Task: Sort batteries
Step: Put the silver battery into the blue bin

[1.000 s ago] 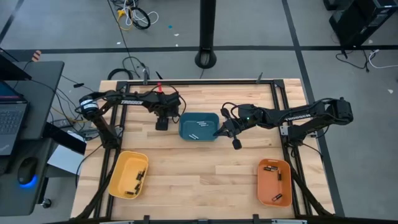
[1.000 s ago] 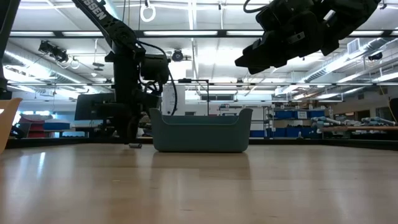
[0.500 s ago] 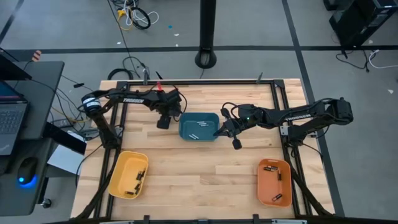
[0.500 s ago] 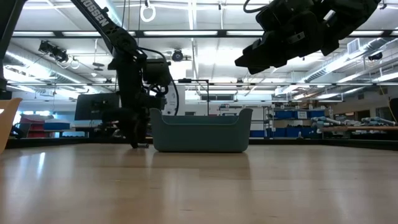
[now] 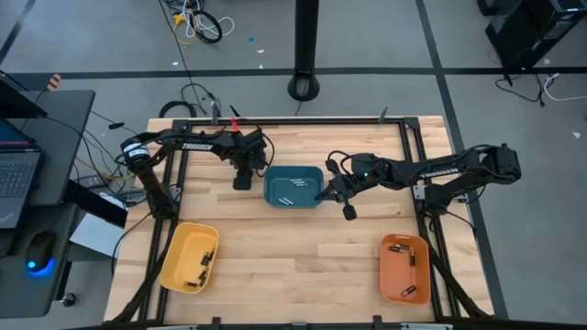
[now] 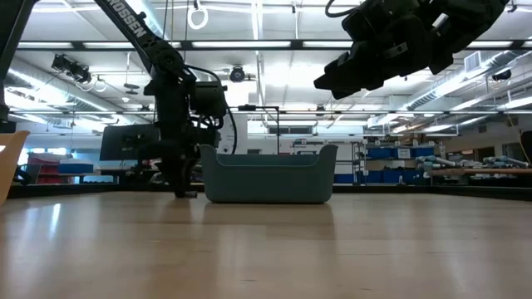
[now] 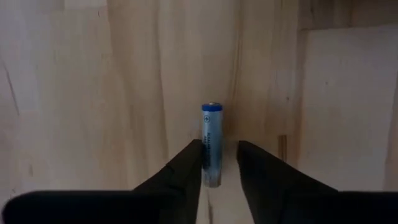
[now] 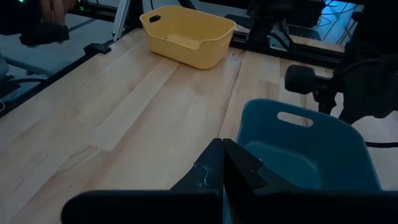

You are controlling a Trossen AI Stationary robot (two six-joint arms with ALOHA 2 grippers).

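Batteries [image 5: 200, 267] scattered in the yellow tray [image 5: 187, 258] near the front-left corner of the tabletop [image 5: 284, 247]. Left gripper [image 5: 241, 181] down at the wood toward the back edge, just left of the teal bin [image 5: 293, 186]. Jaws partly open around a single blue battery [image 7: 211, 143] lying flat on the wood, one finger on each side; can't tell if they're actually squeezing it. Several more cells [image 5: 292, 186] lying in the teal bin, about mid-tabletop. Right gripper [image 5: 335, 198] hanging over the bin's right edge, jaws pinched fully together, nothing in them. Orange tray [image 5: 404, 268] near the front-right corner, more batteries [image 5: 401, 247] inside. Same teal bin [image 6: 268, 174] sitting dead centre in the low view.
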